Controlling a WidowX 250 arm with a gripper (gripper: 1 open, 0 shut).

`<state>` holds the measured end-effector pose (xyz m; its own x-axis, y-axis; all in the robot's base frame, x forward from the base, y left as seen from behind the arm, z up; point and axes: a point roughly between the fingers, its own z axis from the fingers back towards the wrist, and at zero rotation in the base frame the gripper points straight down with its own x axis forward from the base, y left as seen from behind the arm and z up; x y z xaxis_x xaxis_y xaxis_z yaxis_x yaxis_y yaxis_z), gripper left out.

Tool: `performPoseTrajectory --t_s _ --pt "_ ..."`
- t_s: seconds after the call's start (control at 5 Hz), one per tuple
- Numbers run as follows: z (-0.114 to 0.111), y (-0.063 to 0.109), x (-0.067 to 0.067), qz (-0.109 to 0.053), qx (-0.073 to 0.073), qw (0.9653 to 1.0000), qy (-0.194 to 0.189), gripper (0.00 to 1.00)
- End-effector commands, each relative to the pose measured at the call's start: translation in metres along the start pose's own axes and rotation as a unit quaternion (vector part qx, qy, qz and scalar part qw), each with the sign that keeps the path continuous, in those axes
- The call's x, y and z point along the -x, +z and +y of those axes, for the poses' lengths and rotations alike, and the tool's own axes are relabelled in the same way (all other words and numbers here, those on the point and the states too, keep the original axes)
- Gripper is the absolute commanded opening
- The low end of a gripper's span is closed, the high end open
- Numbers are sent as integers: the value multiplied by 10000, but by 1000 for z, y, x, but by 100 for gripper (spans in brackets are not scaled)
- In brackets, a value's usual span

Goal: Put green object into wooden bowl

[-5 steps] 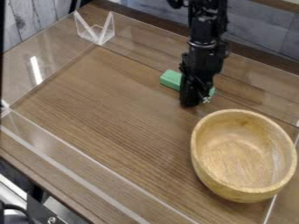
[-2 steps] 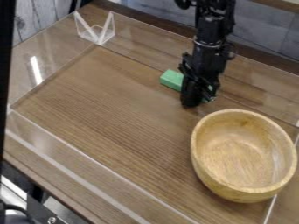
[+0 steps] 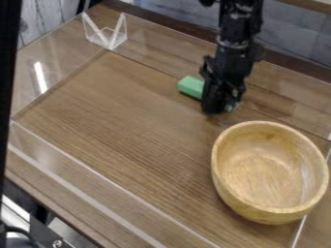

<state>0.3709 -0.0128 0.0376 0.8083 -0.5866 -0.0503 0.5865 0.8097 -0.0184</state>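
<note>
1. The black robot gripper (image 3: 220, 103) is pointing straight down, its jaws apart.
2. The small flat bright-green block (image 3: 192, 87) is lying on the brown wooden table (image 3: 116, 126), between the gripper's jaws.
3. The large round light-tan wooden bowl (image 3: 270, 170) is sitting near, apart from both.

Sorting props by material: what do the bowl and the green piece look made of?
The wooden bowl looks like light, matte wood; grain lines show inside. The green object seems smooth plastic or painted wood, uniformly bright; partly hidden behind the gripper, so uncertain.
</note>
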Motion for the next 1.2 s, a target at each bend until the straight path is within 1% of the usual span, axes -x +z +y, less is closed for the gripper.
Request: performPoseTrajectory --t_s 0.0,0.2,0.4,0.6,0.8,1.0 --pt "9 42 -27 -775 -523 9954 -185 0" --pt "5 42 -14 -801 -511 9954 -132 0" --pt "-7 35 -8 -850 -456 9951 -221 0" --pt "-14 32 -7 -882 -464 9946 -294 0" --pt "-11 41 -4 -910 -473 9929 -595 0" --pt "-9 52 -1 -943 -489 9903 -895 0"
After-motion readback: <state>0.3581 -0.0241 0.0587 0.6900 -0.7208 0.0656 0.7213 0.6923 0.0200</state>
